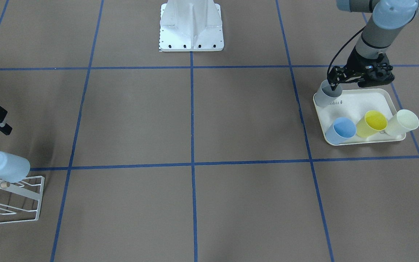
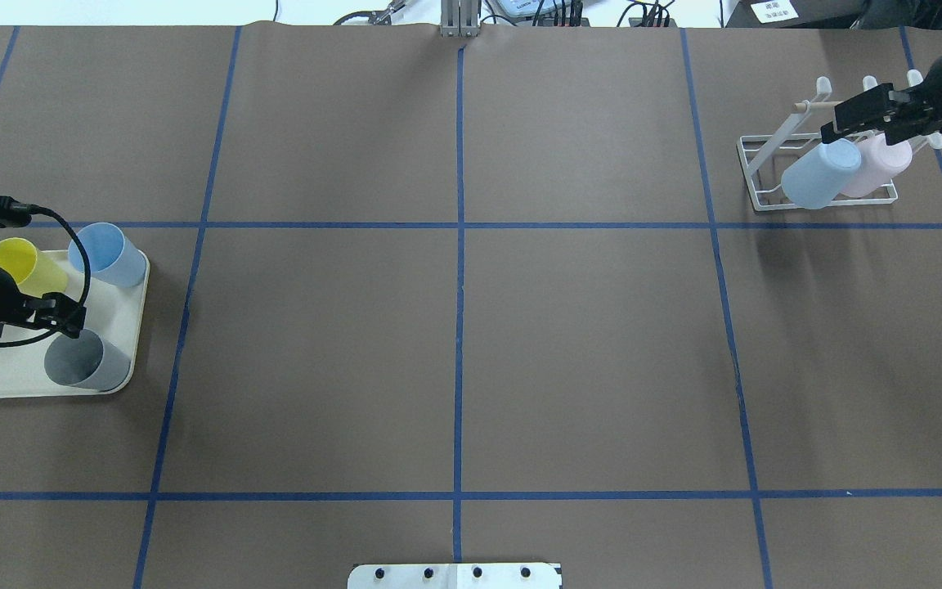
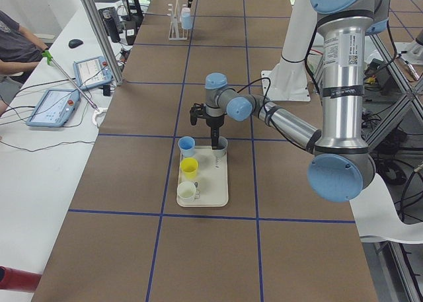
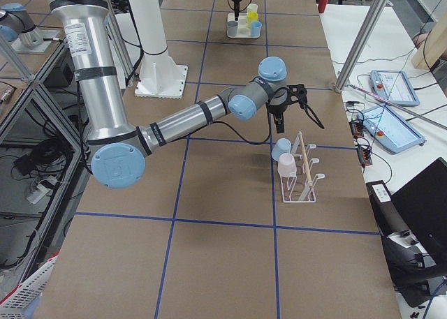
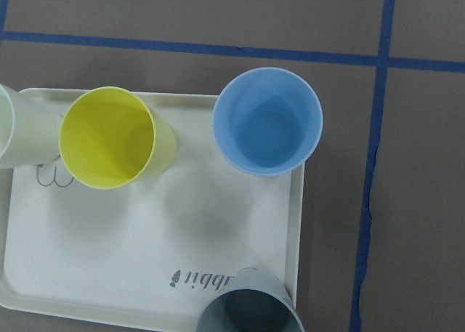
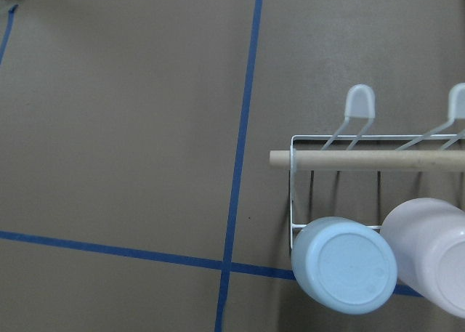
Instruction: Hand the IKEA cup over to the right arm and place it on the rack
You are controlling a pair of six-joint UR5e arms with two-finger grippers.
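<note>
The grey IKEA cup (image 1: 327, 94) stands upright, mouth up, on a corner of the cream tray (image 1: 362, 100), at the end of the tabletop (image 1: 231, 127) on the robot's left. The left gripper (image 1: 335, 84) hangs directly over that cup's rim. In the side view one black finger hangs in front of the cup, its tip still above the mouth. The jaws are open and not pinching the cup wall, and the cup's base sits on the tray. In the left wrist view the grey cup shows only at the bottom edge, beside the tray's printed lettering.

Three more cups share the tray, set apart from the grey one: a blue cup (image 1: 341, 129), a yellow cup (image 1: 373, 123) and a pale cream cup (image 1: 402, 122).

At the opposite end, well apart, is the white wire rack (image 2: 753, 196) with its wooden dowel (image 6: 363, 159). It carries an upturned light-blue cup (image 2: 818, 173) and, touching it, an upturned pink cup (image 2: 880, 164). The right gripper (image 2: 835, 127) hovers just above them holding nothing. Its jaws are wide open.
</note>
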